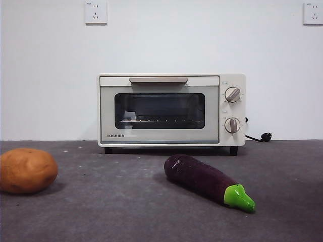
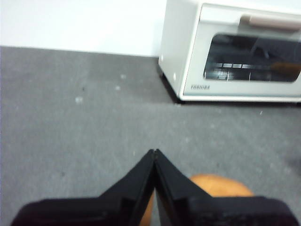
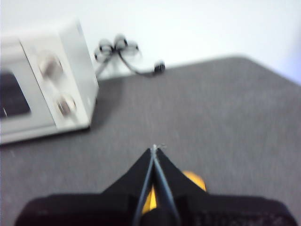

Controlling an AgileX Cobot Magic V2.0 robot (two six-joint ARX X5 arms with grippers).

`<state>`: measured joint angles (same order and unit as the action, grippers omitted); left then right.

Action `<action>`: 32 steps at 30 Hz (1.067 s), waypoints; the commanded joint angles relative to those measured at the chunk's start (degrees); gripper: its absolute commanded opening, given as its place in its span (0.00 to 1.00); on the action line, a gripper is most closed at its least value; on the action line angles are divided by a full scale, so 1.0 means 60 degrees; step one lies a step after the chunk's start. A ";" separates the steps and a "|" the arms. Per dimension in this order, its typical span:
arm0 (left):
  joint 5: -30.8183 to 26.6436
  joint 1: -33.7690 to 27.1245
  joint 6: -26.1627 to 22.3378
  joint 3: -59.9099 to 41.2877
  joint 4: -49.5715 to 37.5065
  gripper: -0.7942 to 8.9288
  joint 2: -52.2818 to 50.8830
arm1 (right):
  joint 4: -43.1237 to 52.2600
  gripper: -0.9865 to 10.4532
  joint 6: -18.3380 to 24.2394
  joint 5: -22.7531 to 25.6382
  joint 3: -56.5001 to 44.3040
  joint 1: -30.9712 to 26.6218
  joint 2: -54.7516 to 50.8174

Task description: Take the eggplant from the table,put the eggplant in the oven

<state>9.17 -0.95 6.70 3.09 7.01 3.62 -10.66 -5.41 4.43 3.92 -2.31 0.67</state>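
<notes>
**Oven door shut, both arms moving, eggplant untouched**

Nearest the front camera, going left to right, a brown potato (image 1: 27, 170) sits at the worktop's (image 1: 116, 212) left edge and the eggplant (image 1: 207, 181) lies right of centre, purple body angled back toward the oven (image 1: 171, 111), green cap pointing forward. It lies on the worktop just in front of the oven, apart from the potato.

Risks, as I judge them: the oven door is closed, so unless it is opened by its bar handle (image 1: 158, 79) first, the eggplant cannot go in. The eggplant's rounded body may roll or slip out of a pinch made too near the tapered cap. The potato could be picked by mistake.

The left gripper (image 2: 154, 151) has its fingers pressed together, holding nothing; the potato shows just below them and the oven well ahead. The right gripper (image 3: 154, 148) likewise has its fingers together and empty, the oven's knob side ahead of them. Neither view shows the eggplant near the fingers.
</notes>
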 commanded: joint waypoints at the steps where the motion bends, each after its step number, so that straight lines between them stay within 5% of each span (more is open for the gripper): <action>1: 0.0036 0.0022 0.0117 0.0554 -0.0102 0.08 0.0098 | 0.0142 0.08 -0.0186 -0.0025 0.0583 0.0007 -0.0022; 12: 0.0375 0.0022 0.0393 0.3238 -0.0102 0.08 0.2095 | -0.0095 0.08 -0.0182 0.0000 0.3122 0.0007 0.0882; 22: 0.1577 0.0029 0.0390 0.6470 0.0058 0.08 0.4772 | -0.1468 0.08 -0.0047 -0.0627 0.6859 0.0007 0.3814; 32: 0.1577 0.0721 -0.0106 1.0469 0.1745 0.08 0.7191 | -0.2779 0.08 0.0517 -0.1388 1.1122 0.0007 0.6907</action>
<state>18.50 2.92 7.77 63.90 17.28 46.17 -27.27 -3.18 -3.55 68.03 -2.31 40.82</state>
